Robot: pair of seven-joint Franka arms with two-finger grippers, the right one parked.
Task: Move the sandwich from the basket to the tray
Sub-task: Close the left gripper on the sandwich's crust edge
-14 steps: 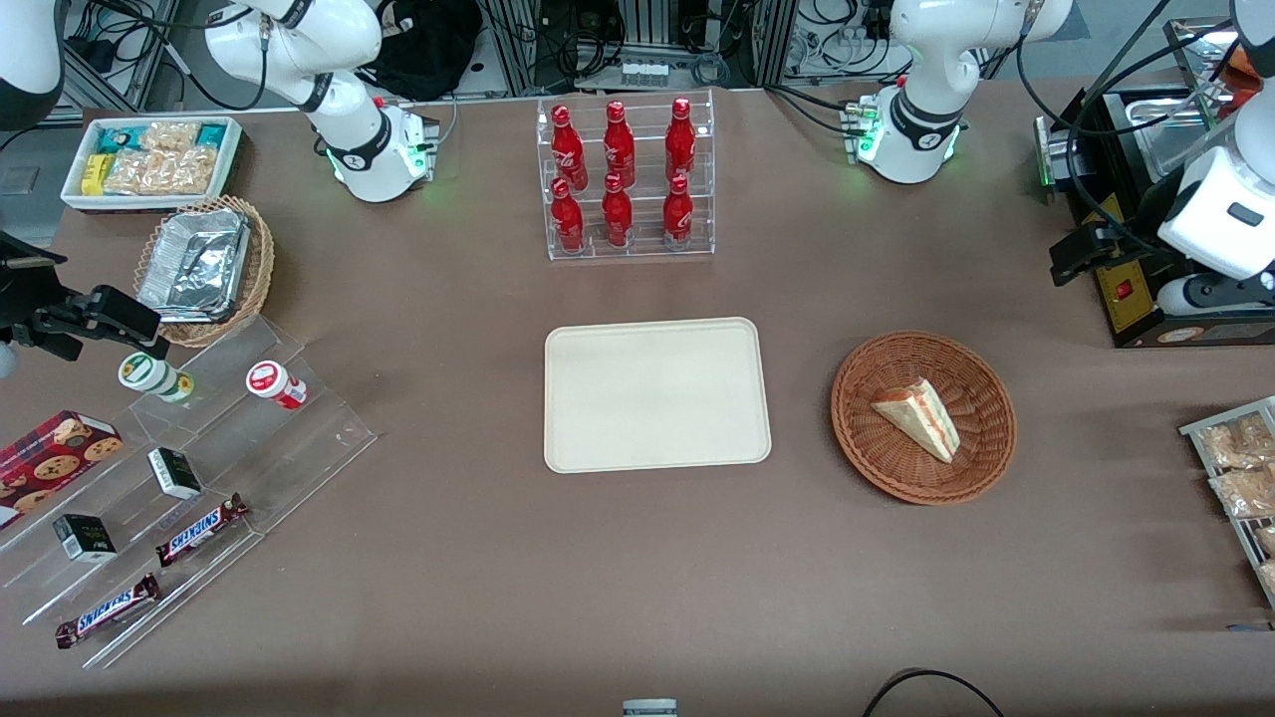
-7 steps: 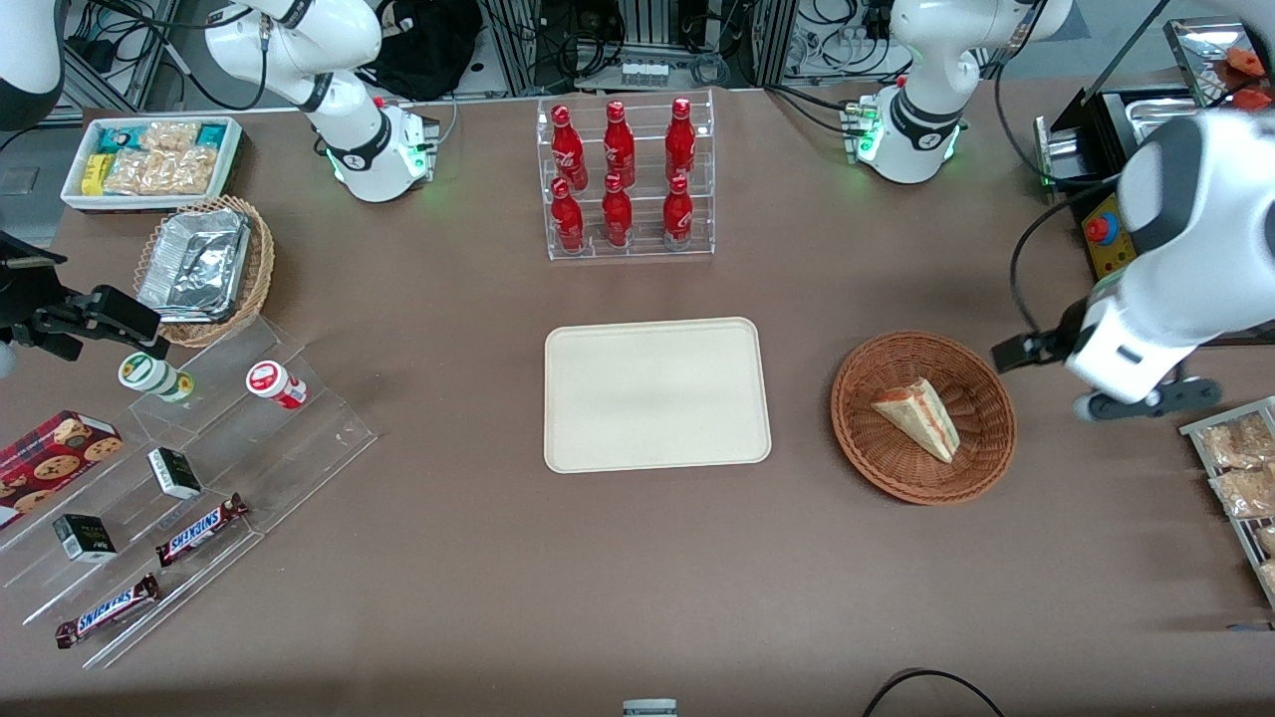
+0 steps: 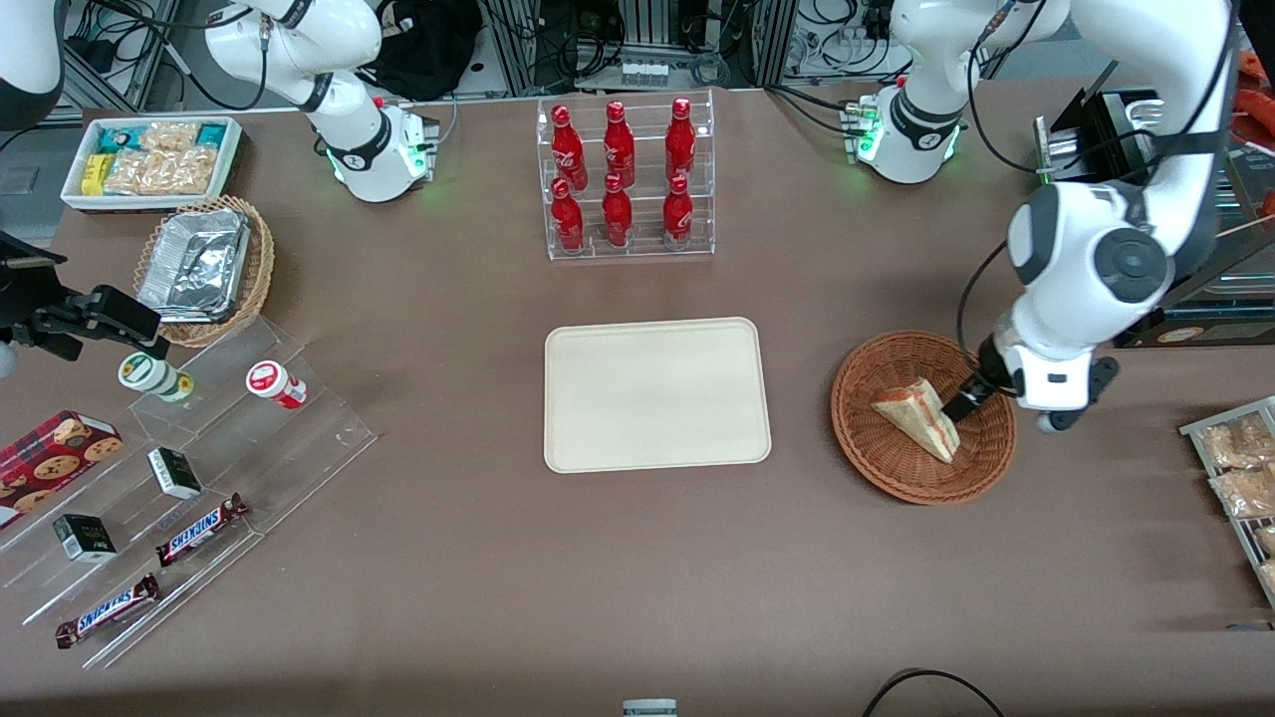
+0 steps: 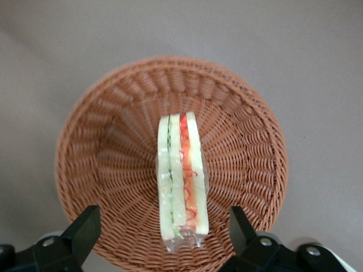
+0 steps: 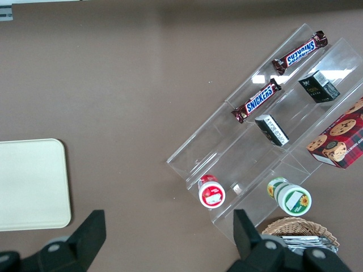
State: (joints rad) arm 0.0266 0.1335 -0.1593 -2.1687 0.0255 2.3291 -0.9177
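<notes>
The sandwich (image 3: 918, 417), a plastic-wrapped white-bread wedge with red, orange and green layers, lies in the reddish-brown wicker basket (image 3: 877, 453). The left arm's gripper (image 3: 968, 400) hangs over the basket, well above the sandwich. In the left wrist view the sandwich (image 4: 181, 181) sits in the basket (image 4: 102, 147) between the gripper's (image 4: 164, 238) two wide-apart black fingers (image 4: 85, 229), which do not touch it. The cream-beige tray (image 3: 655, 393) lies bare at the table's middle, beside the basket; its corner shows in the right wrist view (image 5: 31, 184).
A clear rack of red bottles (image 3: 626, 179) stands farther from the front camera than the tray. A wire rack of snack bags (image 3: 1240, 478) sits at the working arm's end. A clear stepped shelf (image 3: 179, 468) with candy bars and a tan basket with foil (image 3: 204, 269) lie toward the parked arm's end.
The left arm has swung in from the table's end and come down over the basket, bringing the gripper above the sandwich. The sandwich, basket and tray have not moved.
</notes>
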